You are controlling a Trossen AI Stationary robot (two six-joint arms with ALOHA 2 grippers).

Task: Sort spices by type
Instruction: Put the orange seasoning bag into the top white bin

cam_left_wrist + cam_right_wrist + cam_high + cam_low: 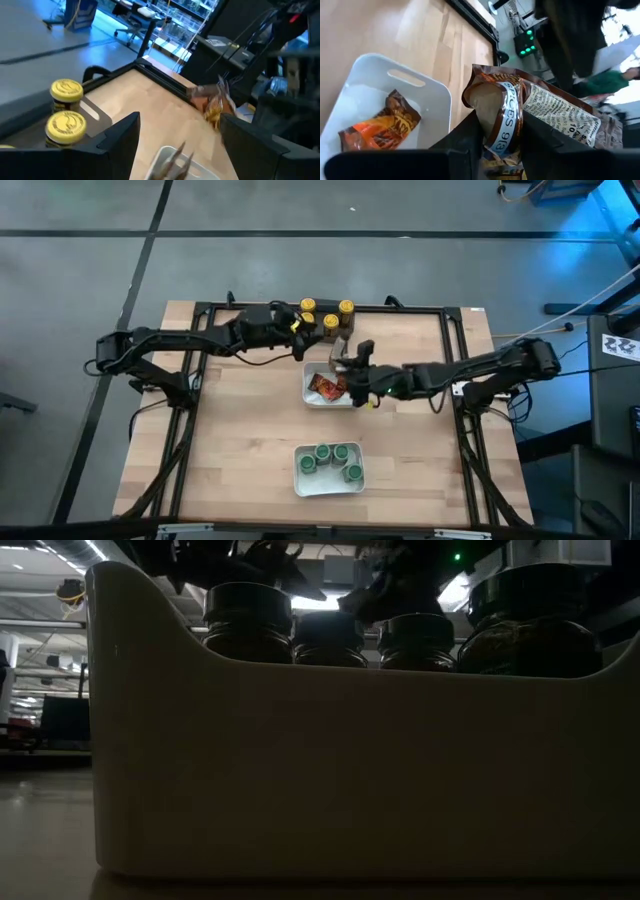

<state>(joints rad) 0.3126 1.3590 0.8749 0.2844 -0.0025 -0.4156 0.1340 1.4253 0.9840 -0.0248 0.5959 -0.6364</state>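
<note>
Brown sachet (520, 120) pinched upright in the right gripper (343, 358), high above the middle tray (311, 397), with another orange sachet (327, 386) lying inside. Yellow-lidded jars (329, 322) clustered at the table's far edge beside the left gripper (300, 326), fingers spread wide and holding nothing. Green-lidded jars (331, 460) gathered in the near tray (300, 485), close to the table's front edge.
</note>
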